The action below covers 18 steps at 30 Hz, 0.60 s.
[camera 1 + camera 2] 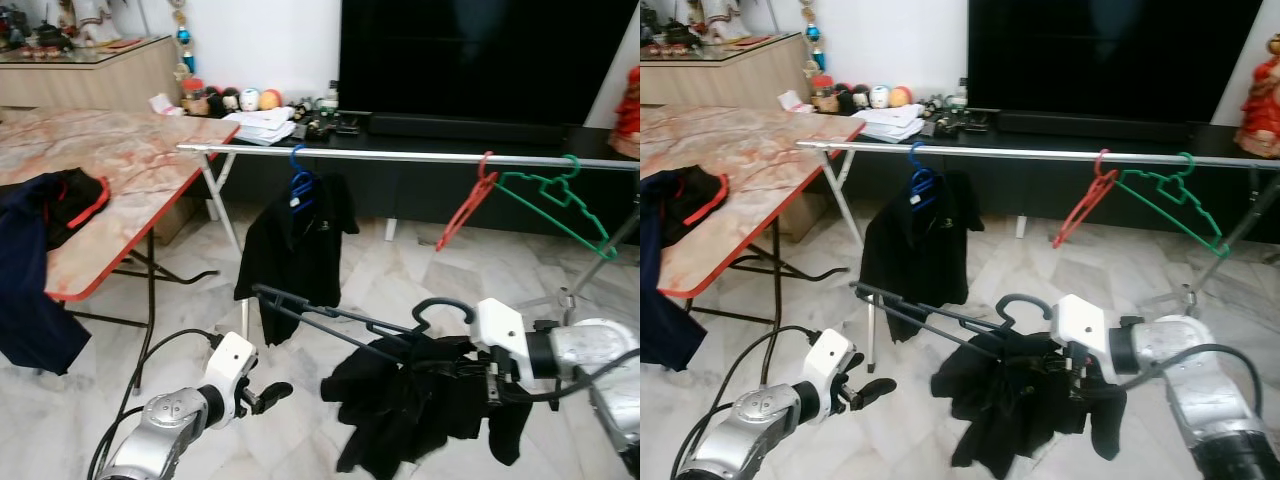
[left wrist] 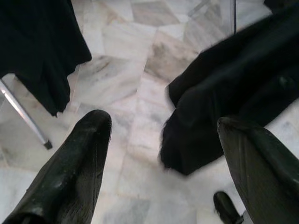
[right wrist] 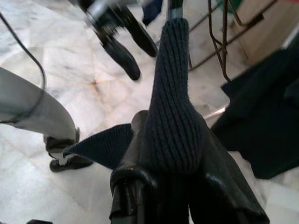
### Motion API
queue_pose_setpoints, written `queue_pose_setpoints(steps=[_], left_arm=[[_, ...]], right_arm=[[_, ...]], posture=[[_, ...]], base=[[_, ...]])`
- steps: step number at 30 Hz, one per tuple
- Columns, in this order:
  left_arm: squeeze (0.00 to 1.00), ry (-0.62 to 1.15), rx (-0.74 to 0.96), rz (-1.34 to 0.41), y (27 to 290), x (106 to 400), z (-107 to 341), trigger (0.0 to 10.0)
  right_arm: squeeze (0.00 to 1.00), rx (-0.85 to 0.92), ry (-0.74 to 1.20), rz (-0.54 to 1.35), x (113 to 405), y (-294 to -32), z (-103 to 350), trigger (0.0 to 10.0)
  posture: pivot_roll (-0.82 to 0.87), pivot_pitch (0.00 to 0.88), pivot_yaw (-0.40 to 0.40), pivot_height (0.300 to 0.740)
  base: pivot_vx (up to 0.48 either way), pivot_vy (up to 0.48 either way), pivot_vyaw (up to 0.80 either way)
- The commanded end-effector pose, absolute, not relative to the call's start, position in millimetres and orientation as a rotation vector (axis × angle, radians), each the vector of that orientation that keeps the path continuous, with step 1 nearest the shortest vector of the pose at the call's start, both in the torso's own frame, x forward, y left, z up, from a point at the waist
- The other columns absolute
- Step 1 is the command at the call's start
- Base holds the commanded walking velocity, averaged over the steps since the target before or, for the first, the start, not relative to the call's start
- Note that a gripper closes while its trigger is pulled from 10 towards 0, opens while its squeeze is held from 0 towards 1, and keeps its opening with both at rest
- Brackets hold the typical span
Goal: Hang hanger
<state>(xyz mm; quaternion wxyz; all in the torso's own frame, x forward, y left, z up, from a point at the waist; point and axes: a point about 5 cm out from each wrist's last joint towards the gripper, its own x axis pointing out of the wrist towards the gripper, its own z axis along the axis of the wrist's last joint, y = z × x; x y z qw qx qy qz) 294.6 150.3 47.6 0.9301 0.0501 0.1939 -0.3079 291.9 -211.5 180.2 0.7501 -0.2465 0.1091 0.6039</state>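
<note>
Pale marble floor lies under the right gripper (image 1: pixel 490 385), jaws clamped on a dark grey hanger (image 1: pixel 340 325) with black garment (image 1: pixel 420 410); left gripper (image 1: pixel 270 396) open; the drooping cloth may snag below the silver rail (image 1: pixel 400 156).

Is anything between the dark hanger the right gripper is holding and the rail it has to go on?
Nothing visible blocks it. The right gripper holds the dark hanger with its black garment below the rail, under the bare stretch between the blue hanger and red hanger.
</note>
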Motion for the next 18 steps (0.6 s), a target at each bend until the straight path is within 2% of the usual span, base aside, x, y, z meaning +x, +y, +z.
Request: queue_pose_setpoints(steps=[1,15,18], left_arm=[[0.0,0.376,0.124,-0.638,151.2,299.2,50.7,10.0],[0.0,0.259,0.058,-0.76,132.8,304.5,57.0,10.0],[0.0,0.23,0.015,-0.846,125.8,302.8,61.5,10.0]], right_arm=[[0.0,-0.537,0.171,1.327,289.0,-212.1,199.0,0.0],[0.0,-0.514,0.137,1.407,275.4,-206.4,223.6,0.0],[0.0,-0.515,0.146,1.407,273.3,-206.3,225.2,0.0]], posture=[[0.02,0.017,0.046,0.74],[-0.01,0.036,0.049,0.74],[-0.01,0.039,0.053,0.74]], base=[[0.0,0.0,0.0],[0.0,0.0,0.0],[0.0,0.0,0.0]])
